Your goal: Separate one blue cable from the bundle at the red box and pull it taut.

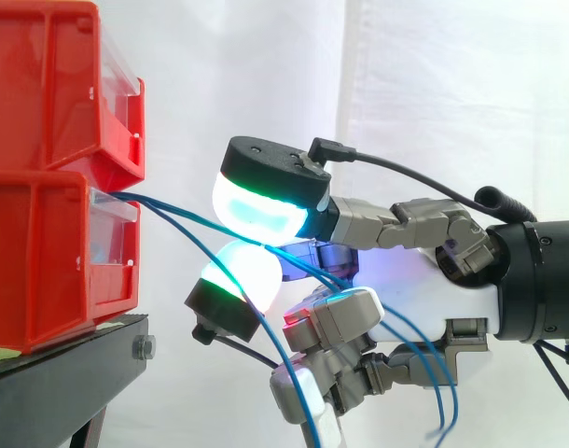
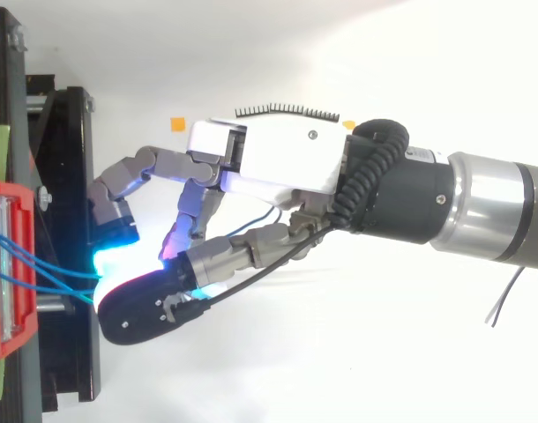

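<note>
Pinching blue cable [image 1: 168,206] between glowing pads [image 1: 256,210], hand [image 2: 287,163] curled just beside stacked red bins [image 1: 42,187]

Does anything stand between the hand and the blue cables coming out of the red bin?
Nothing visible does. From the lower red bin the blue cable runs through open air straight into the hand, pinched between its glowing fingertips; other blue cables hang beside it.

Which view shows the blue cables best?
The side view: the blue cables run from the red bin to the robot hand, one pinched between its pads, then hang below. The top view shows short stretches between bin and hand.
</note>
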You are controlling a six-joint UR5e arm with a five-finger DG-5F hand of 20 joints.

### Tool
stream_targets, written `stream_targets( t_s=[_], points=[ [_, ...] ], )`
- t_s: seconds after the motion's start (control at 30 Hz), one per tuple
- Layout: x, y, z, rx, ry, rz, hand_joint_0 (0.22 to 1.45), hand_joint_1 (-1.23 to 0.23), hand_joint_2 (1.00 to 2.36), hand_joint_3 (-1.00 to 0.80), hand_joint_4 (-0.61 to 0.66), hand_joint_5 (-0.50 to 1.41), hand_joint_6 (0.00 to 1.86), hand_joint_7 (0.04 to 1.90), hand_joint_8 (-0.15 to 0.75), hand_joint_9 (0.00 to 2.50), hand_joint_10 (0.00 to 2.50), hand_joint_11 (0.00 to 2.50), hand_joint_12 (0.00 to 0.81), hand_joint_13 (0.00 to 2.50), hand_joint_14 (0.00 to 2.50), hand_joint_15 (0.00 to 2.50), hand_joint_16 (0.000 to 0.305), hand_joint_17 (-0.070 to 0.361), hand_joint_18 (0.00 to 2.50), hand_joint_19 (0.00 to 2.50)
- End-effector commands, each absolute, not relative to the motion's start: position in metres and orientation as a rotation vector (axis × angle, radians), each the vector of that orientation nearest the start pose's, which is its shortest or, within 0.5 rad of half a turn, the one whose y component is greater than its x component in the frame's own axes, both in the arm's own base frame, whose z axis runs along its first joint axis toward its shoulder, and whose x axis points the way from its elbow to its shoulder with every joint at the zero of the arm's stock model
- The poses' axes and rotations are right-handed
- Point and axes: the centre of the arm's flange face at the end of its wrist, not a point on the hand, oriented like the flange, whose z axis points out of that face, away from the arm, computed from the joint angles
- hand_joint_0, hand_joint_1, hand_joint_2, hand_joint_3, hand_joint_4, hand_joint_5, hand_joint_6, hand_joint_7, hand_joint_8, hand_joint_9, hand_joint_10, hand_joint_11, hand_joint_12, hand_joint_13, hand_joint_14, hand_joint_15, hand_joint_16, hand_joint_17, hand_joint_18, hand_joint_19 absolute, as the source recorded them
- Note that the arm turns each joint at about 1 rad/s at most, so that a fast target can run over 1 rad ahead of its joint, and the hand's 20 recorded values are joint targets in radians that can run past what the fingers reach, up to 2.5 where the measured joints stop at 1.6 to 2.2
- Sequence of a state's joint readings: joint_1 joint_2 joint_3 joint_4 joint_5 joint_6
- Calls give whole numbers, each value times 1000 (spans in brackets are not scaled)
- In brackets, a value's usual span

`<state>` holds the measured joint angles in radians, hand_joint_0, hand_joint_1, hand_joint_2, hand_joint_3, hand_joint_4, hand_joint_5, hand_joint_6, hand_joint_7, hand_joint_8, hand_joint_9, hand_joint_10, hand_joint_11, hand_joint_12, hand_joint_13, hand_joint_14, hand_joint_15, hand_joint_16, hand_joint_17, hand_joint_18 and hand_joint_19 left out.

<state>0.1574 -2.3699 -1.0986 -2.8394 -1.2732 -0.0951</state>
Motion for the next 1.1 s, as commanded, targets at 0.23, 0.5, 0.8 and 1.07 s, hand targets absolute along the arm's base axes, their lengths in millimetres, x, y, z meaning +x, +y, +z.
stream_targets(
  t_s=[0.23,0.5,0.8,1.07],
  points=[
    [785,-41,231,1220,1174,1019,862,-901,1000,-500,-221,-157,912,1595,314,1459,29,1566,365,1162,25,707,43,96,937,682],
    [785,-38,231,1219,1175,1020,768,-929,1000,-500,-160,-132,909,1590,320,1504,30,1592,366,1186,26,707,41,93,982,646],
    [785,-40,231,1219,1175,1020,576,-649,1000,-500,-141,-93,866,1279,295,1582,32,1452,374,1229,24,692,41,93,1033,710],
    [785,-38,231,1219,1175,1020,559,-359,1000,-500,-114,-39,748,1208,263,1654,34,1290,366,1270,25,671,42,94,1063,728]
  ],
)
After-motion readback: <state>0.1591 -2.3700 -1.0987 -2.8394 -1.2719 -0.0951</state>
